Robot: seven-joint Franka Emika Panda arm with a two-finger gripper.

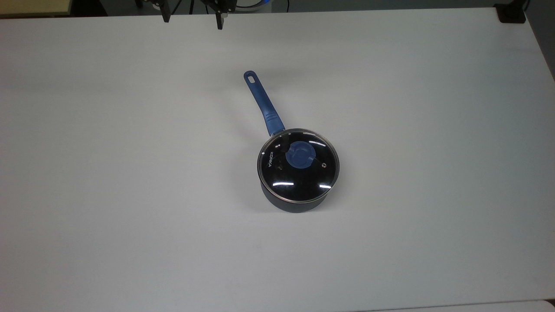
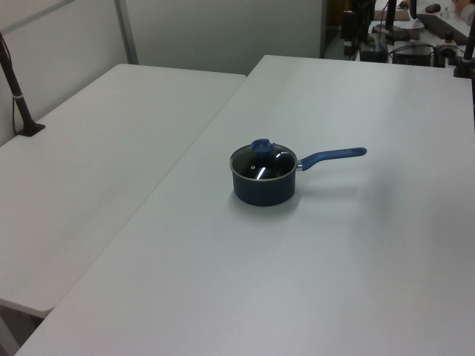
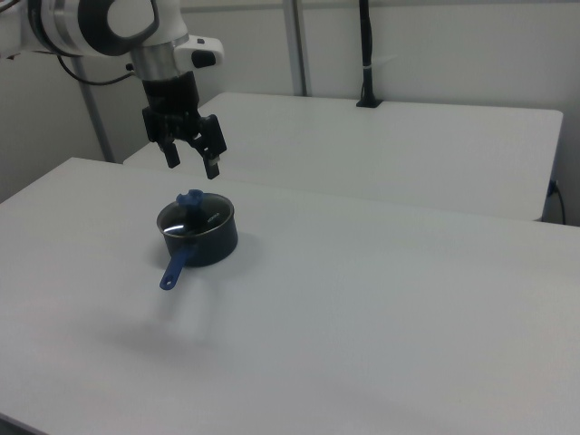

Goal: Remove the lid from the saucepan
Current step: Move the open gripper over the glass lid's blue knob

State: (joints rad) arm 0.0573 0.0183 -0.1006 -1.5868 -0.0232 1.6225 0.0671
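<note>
The dark blue-grey saucepan [image 1: 299, 207] stands near the table's middle, with its long blue handle [image 1: 262, 102] pointing toward the top view's upper left. The glass lid [image 1: 277, 177] sits flat on the pan, blue knob [image 1: 300, 155] at its centre. In the left view the saucepan [image 2: 263, 190] has its handle [image 2: 334, 155] toward the left view's right. My gripper [image 3: 191, 167] hangs open in the air, well above the pan, with nothing between its fingers. In the right view the lid [image 3: 207, 218] lies below it. The fingertips [image 1: 220, 21] show at the top view's upper edge.
The white table [image 1: 130, 195] is wide and bare around the pan. A second white table [image 2: 89, 170] adjoins it on the left view's left, with a black pole [image 2: 16, 93] clamped to it. A black clamp [image 1: 511, 13] sits at the top view's top right corner.
</note>
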